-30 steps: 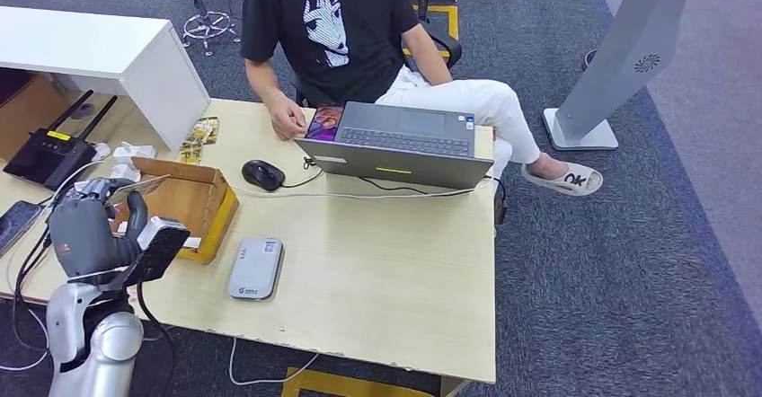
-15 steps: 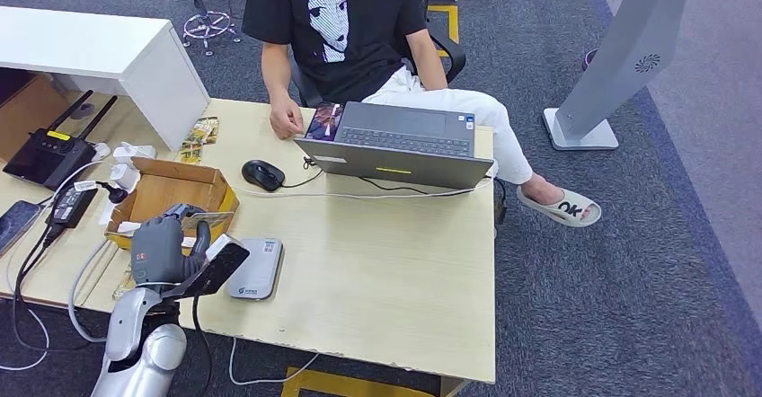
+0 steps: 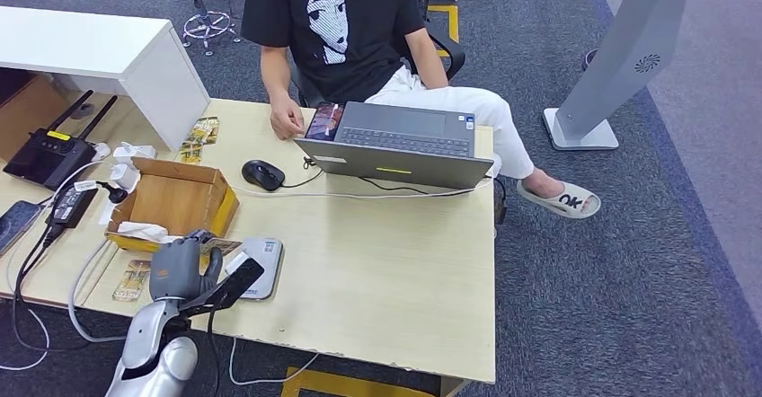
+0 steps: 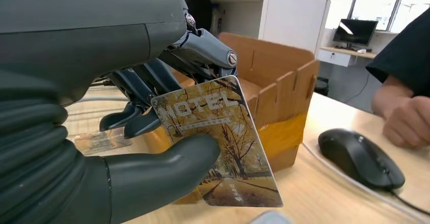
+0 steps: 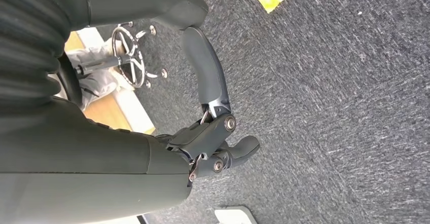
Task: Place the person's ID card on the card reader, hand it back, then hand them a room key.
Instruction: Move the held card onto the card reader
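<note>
My left hand hovers near the table's front edge and pinches a room key card between thumb and fingers. The card carries an autumn tree picture and the word HOTEL, and it shows as a small sliver in the head view. The grey card reader lies flat just right of that hand, partly covered by my wrist. Across the table a person rests a hand beside a laptop. My right hand hangs over grey carpet, holding nothing, thumb tip touching the tip of a bent finger.
An open cardboard box stands behind my left hand. A black mouse with its cable and the grey laptop lie further back. Another card lies on the table left of my hand. A router and cables crowd the left edge.
My left hand has carried the key card from above the cardboard box toward the front and right, ending beside the card reader. The person has shifted slightly in the seat.
</note>
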